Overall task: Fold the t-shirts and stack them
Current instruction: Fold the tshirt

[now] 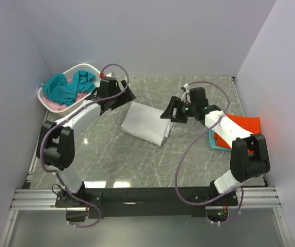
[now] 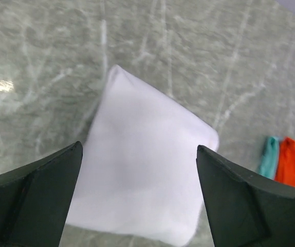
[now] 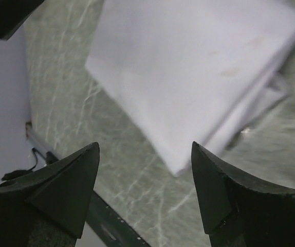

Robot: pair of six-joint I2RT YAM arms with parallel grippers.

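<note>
A folded white t-shirt (image 1: 146, 123) lies flat on the grey marble table, also seen in the left wrist view (image 2: 147, 170) and the right wrist view (image 3: 188, 67). My left gripper (image 1: 124, 95) hovers over its far left corner, open (image 2: 139, 146), with nothing between the fingers. At the shirt's right edge my right gripper (image 1: 168, 110) is open (image 3: 145, 145) too, holding nothing. An orange-red t-shirt (image 1: 242, 126) lies folded on a teal t-shirt (image 1: 217, 144) at the right, under my right arm. Both show in the left wrist view: the orange-red t-shirt (image 2: 294, 164) and the teal t-shirt (image 2: 268, 157).
A white perforated basket (image 1: 88, 66) stands at the back left, holding crumpled teal shirts (image 1: 65, 87) over a pink one (image 1: 52, 104). Walls close in on the table at the left, back and right. A metal rail (image 1: 147, 198) runs along the near edge.
</note>
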